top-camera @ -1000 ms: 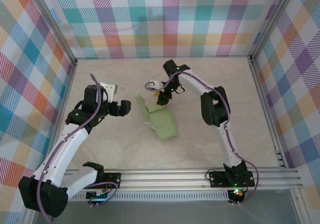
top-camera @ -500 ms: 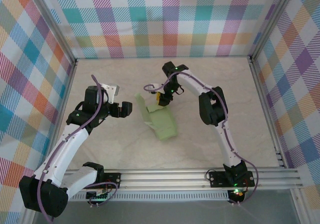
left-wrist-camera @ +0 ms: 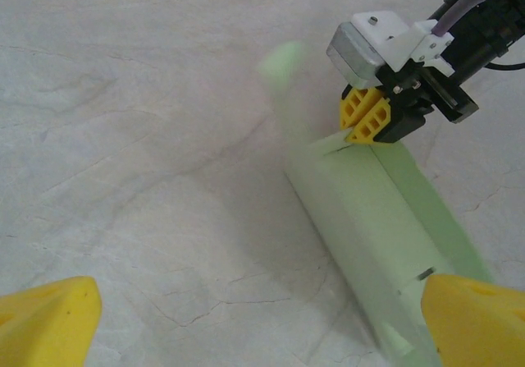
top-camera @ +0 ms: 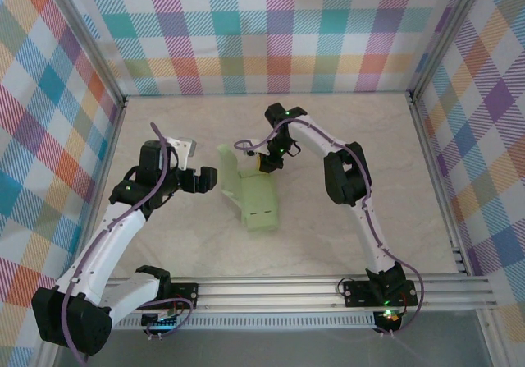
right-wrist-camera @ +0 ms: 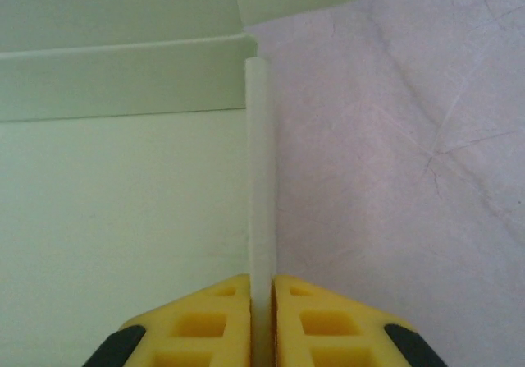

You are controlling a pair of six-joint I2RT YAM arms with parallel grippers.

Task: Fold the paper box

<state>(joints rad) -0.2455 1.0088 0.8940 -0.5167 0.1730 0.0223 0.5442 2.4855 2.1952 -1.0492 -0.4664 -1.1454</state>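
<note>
The paper box (top-camera: 256,196) is a pale green card lying mid-table, with one flap standing up at its far left. My right gripper (top-camera: 264,162) is at the box's far edge, and its yellow fingertips (right-wrist-camera: 215,318) are shut on a thin upright wall of the paper box (right-wrist-camera: 261,178). In the left wrist view the same gripper (left-wrist-camera: 367,117) pinches the far end of the box (left-wrist-camera: 385,219), which is blurred. My left gripper (top-camera: 199,175) hovers just left of the box, open, with nothing between its yellow fingertips (left-wrist-camera: 45,318).
The table top (top-camera: 180,244) is pale marble-patterned. An aluminium rail (top-camera: 279,289) with both arm bases runs along the near edge. Plaid walls and metal posts (top-camera: 426,129) close in the left, back and right sides.
My right gripper has closed on the box's edge. The box has swung and shifted slightly to the left, its standing flap with it. The left arm has stayed put.
</note>
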